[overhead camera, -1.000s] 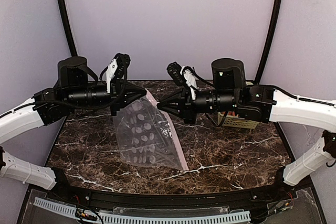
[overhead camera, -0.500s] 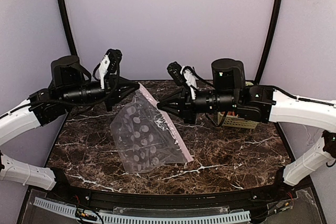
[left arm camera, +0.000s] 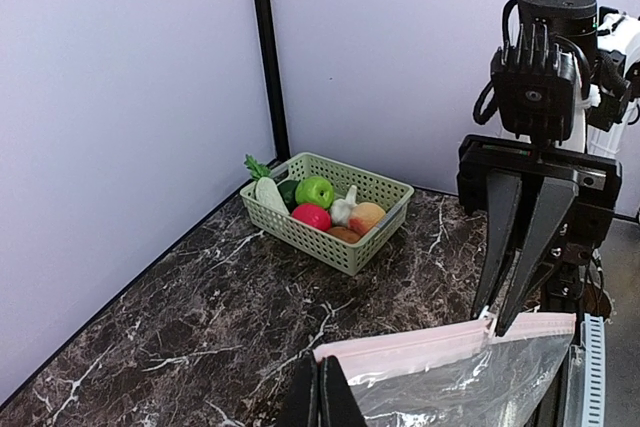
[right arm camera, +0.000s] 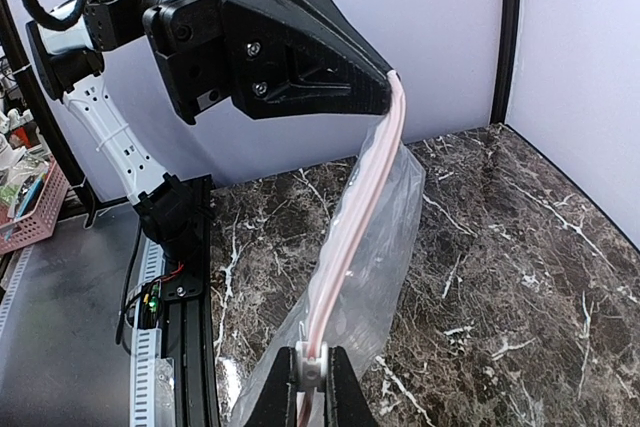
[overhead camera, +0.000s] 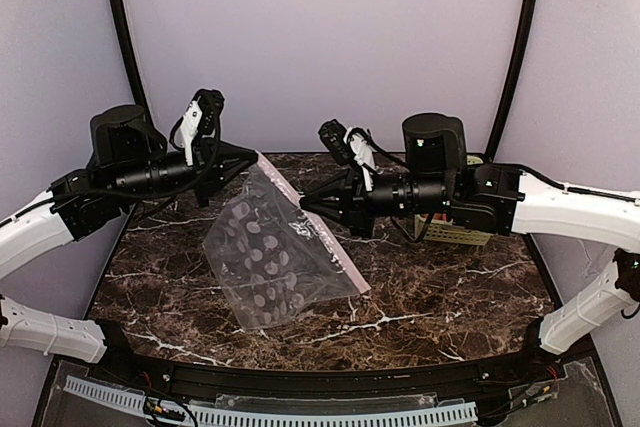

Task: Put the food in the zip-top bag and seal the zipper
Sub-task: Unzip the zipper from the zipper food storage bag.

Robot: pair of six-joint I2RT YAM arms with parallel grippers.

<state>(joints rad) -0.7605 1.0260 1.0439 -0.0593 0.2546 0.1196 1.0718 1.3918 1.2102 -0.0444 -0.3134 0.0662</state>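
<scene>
The left tool (overhead camera: 252,159) has drawn back toward the left and a little farther off over the last second. It takes its end of the zipper (overhead camera: 335,252) with it. The right tool (overhead camera: 303,205) has hardly shifted. The pink strip between them now runs straighter and tighter than before, and the zip-top bag (overhead camera: 262,262) has swung round beneath it, its low right corner rising from the near side.

Both tools are clamped on that strip, the left at its upper end and the right on the slider partway along. The wrist views show the left fingers pinched flat on the pink band and the right fingers on the zipper's white slider. The bag hangs in mid-scene between the arms, its lower edge down at the worktop (overhead camera: 450,287) (whether it rests there or only brushes it, I cannot tell).

The food (left arm camera: 315,192) is all in the basket (left arm camera: 340,247) at the far right, behind the right arm, and nothing shows inside the clear plastic.

I judge this to be bag handling only. The pull draws the zipper through the slider to open the bag, but filling has not begun, and I cannot make out how far the zipper stands open.
</scene>
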